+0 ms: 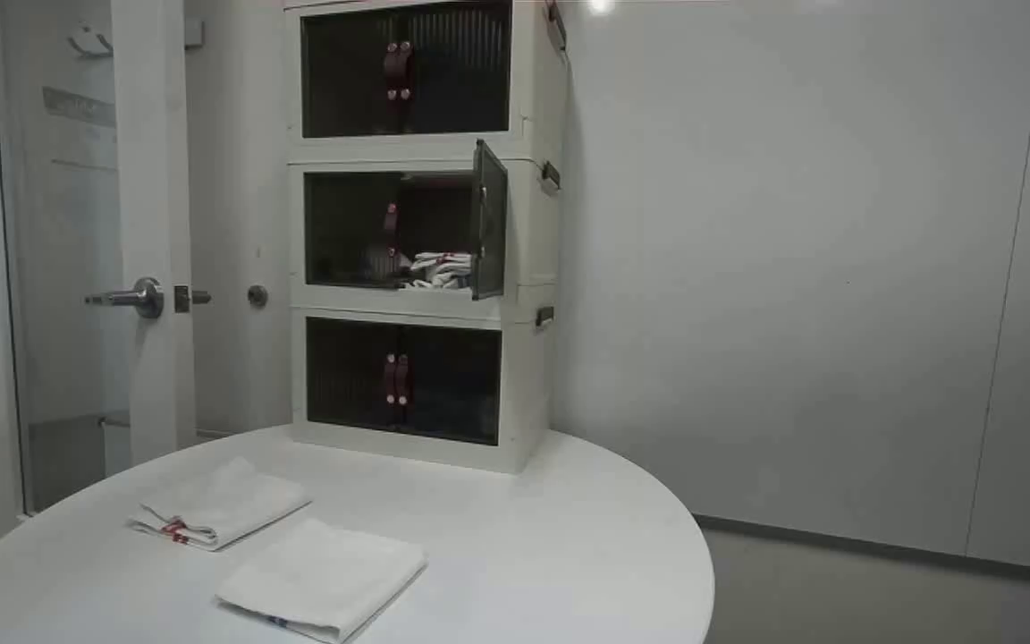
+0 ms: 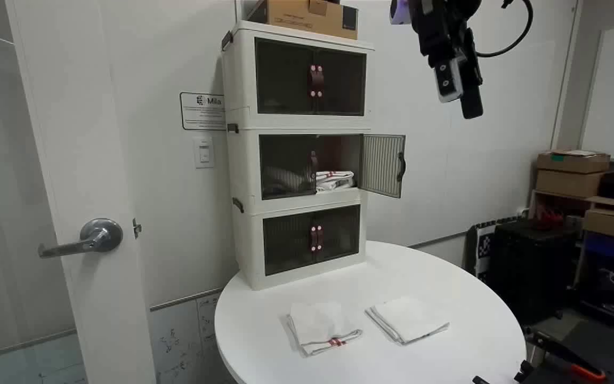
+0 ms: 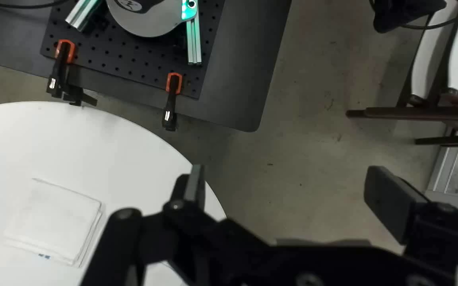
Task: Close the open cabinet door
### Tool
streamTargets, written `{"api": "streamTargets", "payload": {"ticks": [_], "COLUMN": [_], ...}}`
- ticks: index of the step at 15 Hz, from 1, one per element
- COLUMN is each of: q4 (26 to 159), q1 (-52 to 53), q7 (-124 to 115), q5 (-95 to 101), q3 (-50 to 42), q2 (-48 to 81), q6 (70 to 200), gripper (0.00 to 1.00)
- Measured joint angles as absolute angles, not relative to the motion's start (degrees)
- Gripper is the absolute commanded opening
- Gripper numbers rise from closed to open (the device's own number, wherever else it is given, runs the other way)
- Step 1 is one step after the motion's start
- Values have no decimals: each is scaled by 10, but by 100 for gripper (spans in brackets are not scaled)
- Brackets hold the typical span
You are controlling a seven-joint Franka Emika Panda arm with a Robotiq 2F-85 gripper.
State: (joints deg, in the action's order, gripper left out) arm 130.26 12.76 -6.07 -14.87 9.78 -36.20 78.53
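Observation:
The cabinet door is a dark tinted see-through panel on the middle tier of the white three-tier cabinet. In both exterior views the cabinet door [image 1: 491, 224] [image 2: 383, 165] stands swung outward from its right-hand edge, with a dark handle near its free edge. The other middle panel [image 1: 347, 231] is shut. White folded cloths [image 1: 440, 270] [image 2: 333, 180] lie inside the opened compartment. My gripper [image 2: 460, 108] hangs in the air above and to the right of the cabinet door, apart from it. In the wrist view the gripper [image 3: 286, 174] is open and empty over the floor.
The cabinet [image 1: 528, 380] stands on a round white table [image 2: 392, 261]. Two folded white cloths [image 1: 220, 503] [image 1: 323, 577] lie in front of it. A cardboard box [image 2: 312, 18] sits on top. A room door [image 2: 80, 186] with a metal handle stands beside it.

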Motion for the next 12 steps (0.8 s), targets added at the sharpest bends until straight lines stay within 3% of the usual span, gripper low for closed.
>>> {"api": "streamTargets", "payload": {"ticks": [12], "q4": [1262], "q1": [79], "q7": [-54], "q5": [-30], "q3": [103], "q2": [-284], "q6": [858], "gripper": [100]}}
